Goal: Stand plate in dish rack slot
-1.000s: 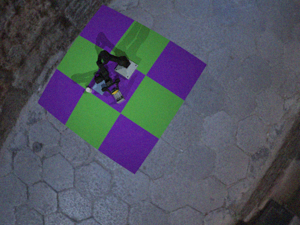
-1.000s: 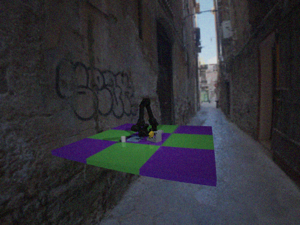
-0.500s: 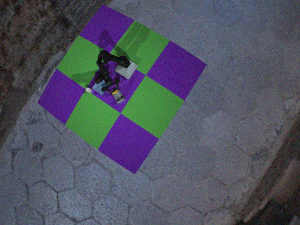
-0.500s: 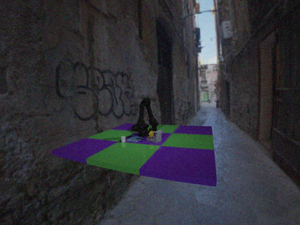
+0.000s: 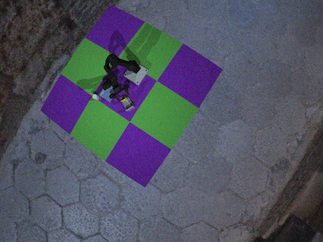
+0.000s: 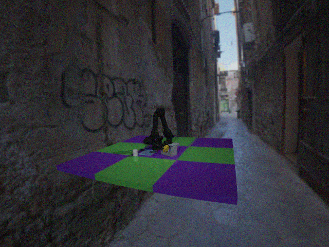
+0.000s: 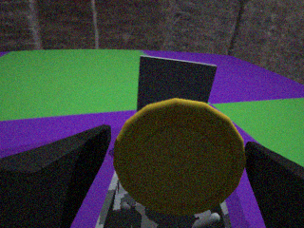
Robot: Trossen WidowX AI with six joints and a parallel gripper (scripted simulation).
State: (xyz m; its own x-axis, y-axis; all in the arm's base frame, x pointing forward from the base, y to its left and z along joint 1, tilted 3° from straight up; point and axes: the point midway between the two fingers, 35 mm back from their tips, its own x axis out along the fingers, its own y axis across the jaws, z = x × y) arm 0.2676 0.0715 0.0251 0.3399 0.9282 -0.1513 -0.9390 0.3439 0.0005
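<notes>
The yellow round plate (image 5: 124, 99) (image 6: 166, 148) (image 7: 179, 157) stands on edge at the arm's end of the grey dish rack (image 5: 128, 104) (image 6: 173, 151) (image 7: 163, 81), its broad face toward the wrist camera. It leans a little in the exterior view. The rack's tall end panel rises beyond it. My gripper (image 5: 124, 97) (image 7: 178, 141) is open around the plate, one finger on each side, with a thin gap showing at the left finger. The plate's lower edge and the slot under it are hidden or too small to make out.
A white cylinder (image 5: 95, 97) (image 6: 135, 152) and a flat light-blue square (image 5: 105, 95) (image 6: 146, 152) are beside the rack, with the arm reaching over the square's edge. A light-grey slab (image 5: 137, 78) lies at the arm's base. All are on the purple and green checkered surface (image 5: 164, 112) (image 6: 201, 178).
</notes>
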